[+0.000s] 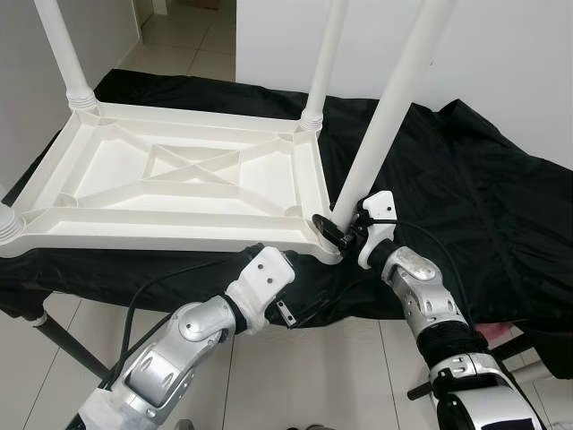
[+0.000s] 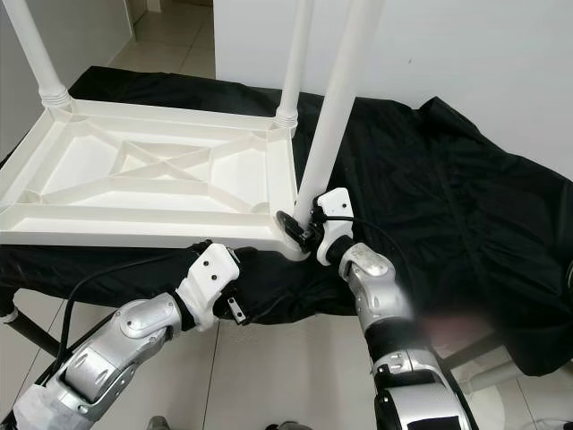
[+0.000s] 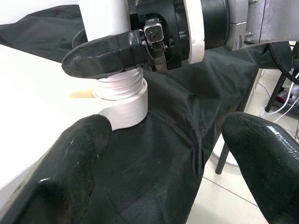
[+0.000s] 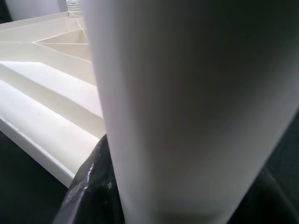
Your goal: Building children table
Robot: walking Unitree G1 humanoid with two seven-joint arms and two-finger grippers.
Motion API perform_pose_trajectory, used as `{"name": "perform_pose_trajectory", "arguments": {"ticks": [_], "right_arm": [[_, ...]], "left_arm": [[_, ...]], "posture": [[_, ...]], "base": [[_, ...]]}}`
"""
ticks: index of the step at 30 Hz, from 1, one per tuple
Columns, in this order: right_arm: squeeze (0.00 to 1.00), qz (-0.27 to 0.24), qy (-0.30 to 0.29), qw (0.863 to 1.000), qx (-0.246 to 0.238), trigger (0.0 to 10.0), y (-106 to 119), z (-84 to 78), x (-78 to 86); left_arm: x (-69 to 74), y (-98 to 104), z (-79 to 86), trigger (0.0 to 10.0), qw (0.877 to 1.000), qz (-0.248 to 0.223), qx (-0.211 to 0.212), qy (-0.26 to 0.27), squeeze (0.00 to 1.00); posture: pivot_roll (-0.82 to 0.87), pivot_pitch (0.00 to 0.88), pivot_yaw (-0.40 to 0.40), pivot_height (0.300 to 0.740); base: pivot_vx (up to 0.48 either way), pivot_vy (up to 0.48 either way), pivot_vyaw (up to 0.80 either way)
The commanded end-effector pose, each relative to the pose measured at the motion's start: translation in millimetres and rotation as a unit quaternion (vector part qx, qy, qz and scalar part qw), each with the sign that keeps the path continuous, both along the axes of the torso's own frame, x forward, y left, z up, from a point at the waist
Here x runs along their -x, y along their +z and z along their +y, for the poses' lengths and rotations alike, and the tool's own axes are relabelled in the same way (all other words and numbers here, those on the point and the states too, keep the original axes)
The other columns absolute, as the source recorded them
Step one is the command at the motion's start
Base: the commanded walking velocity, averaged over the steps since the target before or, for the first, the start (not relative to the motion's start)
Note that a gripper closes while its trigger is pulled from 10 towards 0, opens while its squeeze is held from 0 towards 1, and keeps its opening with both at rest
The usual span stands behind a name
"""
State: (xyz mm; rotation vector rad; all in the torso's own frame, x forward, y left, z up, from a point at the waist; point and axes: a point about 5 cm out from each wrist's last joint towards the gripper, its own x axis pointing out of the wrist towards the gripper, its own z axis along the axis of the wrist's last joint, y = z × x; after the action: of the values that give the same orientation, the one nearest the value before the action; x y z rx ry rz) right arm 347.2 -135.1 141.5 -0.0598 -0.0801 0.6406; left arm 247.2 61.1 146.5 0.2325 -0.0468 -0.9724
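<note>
One white plastic tabletop (image 1: 179,175), flipped underside up, ribs showing, near the bench's left edge. Four white round plastic legs on it: far-left corner (image 1: 64,54), far-right corner (image 1: 324,63), near-right corner (image 1: 394,107), and a stub at the near-left corner (image 1: 7,222). One black cloth (image 1: 466,188) draped over the bench. Two silver robot arms: left (image 1: 179,345), right (image 1: 430,309).

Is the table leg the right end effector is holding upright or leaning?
Upright: the table leg stands straight up from its corner, like the other corner legs.
</note>
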Motion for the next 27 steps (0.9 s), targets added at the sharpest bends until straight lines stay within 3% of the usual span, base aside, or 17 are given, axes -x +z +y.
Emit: {"name": "perform_pose_trajectory", "arguments": {"ticks": [1, 6, 11, 12, 13, 15, 18, 20, 23, 24, 27], "right_arm": [[0.0, 0.021, -0.002, 1.0, 0.001, 10.0, -9, -1.5, 1.6], [0.0, 0.019, -0.021, 1.0, -0.005, 10.0, -6, -2.6, 0.4], [0.0, 0.021, -0.089, 0.995, -0.037, 10.0, 0, -0.9, -2.2], [0.0, 0.03, -0.147, 0.986, -0.07, 10.0, 1, 2.2, -2.7], [0.0, 0.03, -0.147, 0.986, -0.07, 10.0, 1, 2.2, -2.7], [0.0, 0.041, -0.207, 0.973, -0.092, 10.0, 0, 5.2, -1.8], [0.0, 0.044, -0.226, 0.968, -0.097, 10.0, -1, 6.5, -1.2], [0.0, 0.043, -0.301, 0.944, -0.129, 10.0, -2, 18.3, 5.7], [0.0, 0.044, -0.324, 0.935, -0.14, 10.0, -2, 22.3, 8.3], [0.0, 0.047, -0.338, 0.927, -0.156, 10.0, -1, 31.6, 11.8], [0.0, 0.051, -0.319, 0.93, -0.177, 10.0, 4, 50.3, 16.3]], "left_arm": [[3.9, -2, -1.4, 10.0, 0.999, 0.01, -0.008, -0.034, 0.0], [3.2, -2, -0.9, 10.0, 0.999, 0.009, -0.009, -0.034, 0.0], [4.2, -2, -1.9, 10.0, 0.999, 0.01, -0.009, -0.037, 0.0], [4.6, -3, -2.6, 10.0, 0.999, 0.011, -0.008, -0.038, 0.0], [4.6, -3, -2.6, 10.0, 0.999, 0.011, -0.008, -0.038, 0.0], [4.9, -3, -2.8, 10.0, 0.999, 0.012, -0.008, -0.04, 0.0], [4.9, -3, -2.7, 10.0, 0.999, 0.012, -0.008, -0.04, 0.0], [5.1, -3, -3.3, 10.0, 0.999, 0.013, -0.008, -0.042, 0.0], [5.1, -3, -3.6, 10.0, 0.999, 0.013, -0.008, -0.042, 0.0], [5.3, -3, -4.0, 10.0, 0.999, 0.013, -0.008, -0.043, 0.0], [5.8, -3, -4.4, 10.0, 0.999, 0.014, -0.008, -0.045, 0.0]], "posture": [[0.05, 0.079, -0.109, 0.74], [0.05, 0.081, -0.107, 0.74], [0.04, 0.082, -0.105, 0.74], [0.04, 0.082, -0.102, 0.74], [0.04, 0.082, -0.102, 0.74], [0.03, 0.082, -0.1, 0.74], [0.03, 0.082, -0.1, 0.74], [0.03, 0.084, -0.099, 0.74], [0.03, 0.084, -0.099, 0.74], [0.03, 0.084, -0.098, 0.74], [0.03, 0.085, -0.094, 0.74]], "base": [[0.0, 0.0, 0.0], [0.0, 0.0, 0.0], [0.0, 0.0, 0.0], [0.0, 0.0, 0.0], [0.0, 0.0, 0.0], [0.0, 0.0, 0.0], [0.0, 0.0, 0.0], [0.0, 0.0, 0.0], [0.0, 0.0, 0.0], [0.0, 0.0, 0.0], [0.0, 0.0, 0.0]]}}
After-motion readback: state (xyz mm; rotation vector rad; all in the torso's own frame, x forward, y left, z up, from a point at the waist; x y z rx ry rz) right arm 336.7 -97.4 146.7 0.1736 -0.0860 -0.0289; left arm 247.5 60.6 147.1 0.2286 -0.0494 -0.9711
